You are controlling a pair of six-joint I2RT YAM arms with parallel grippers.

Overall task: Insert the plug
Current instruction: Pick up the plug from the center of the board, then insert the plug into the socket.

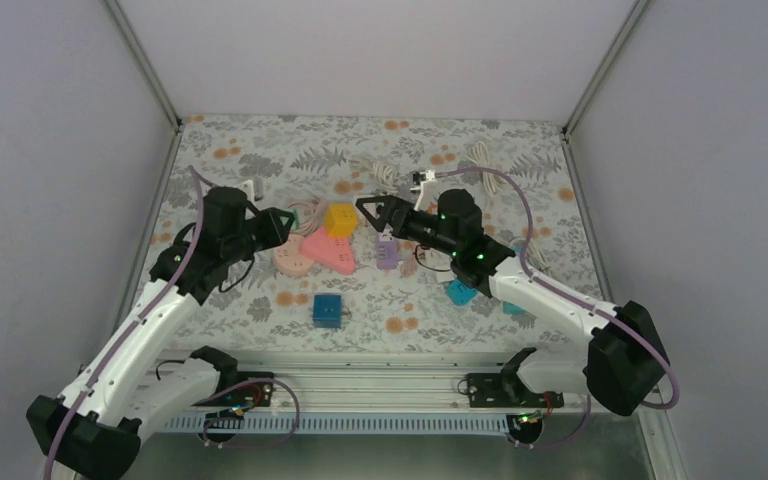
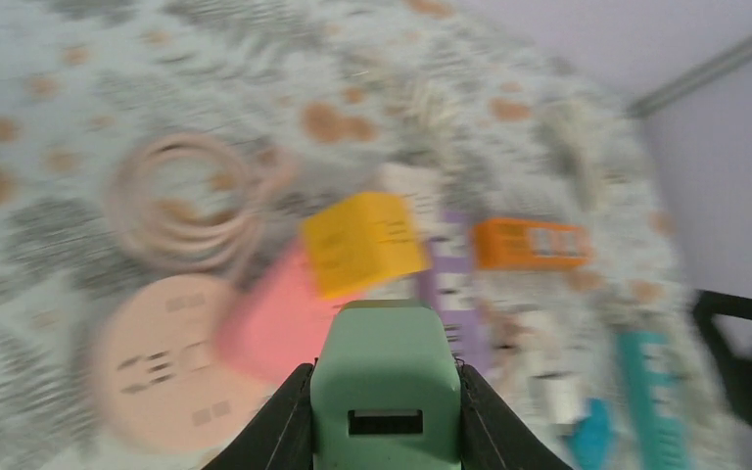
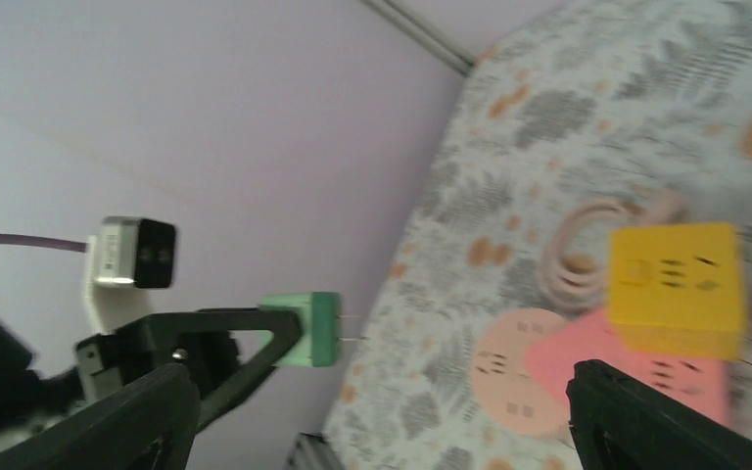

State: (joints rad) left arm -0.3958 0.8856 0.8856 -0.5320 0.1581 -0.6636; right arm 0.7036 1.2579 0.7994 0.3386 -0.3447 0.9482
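A mint-green plug (image 2: pixel 387 382) with a slot in its back face sits clamped between the black fingers of my left gripper (image 2: pixel 385 392). The right wrist view shows the plug (image 3: pixel 305 329) with two thin prongs sticking out ahead, held above the floral table. In the top view the left gripper (image 1: pixel 285 222) hovers just left of a yellow cube socket (image 1: pixel 340 219), a pink triangular socket (image 1: pixel 328 250) and a round peach socket (image 1: pixel 291 259). My right gripper (image 1: pixel 372 210) stands open and empty, facing the left one across the yellow cube, its jaws wide apart (image 3: pixel 384 377).
A purple strip (image 1: pixel 388 252), a blue cube socket (image 1: pixel 327 309), teal pieces (image 1: pixel 460 292) and an orange strip (image 2: pixel 531 243) lie around. Coiled cables (image 1: pixel 305 212) and white cords (image 1: pixel 385 172) sit farther back. Walls enclose the table on three sides.
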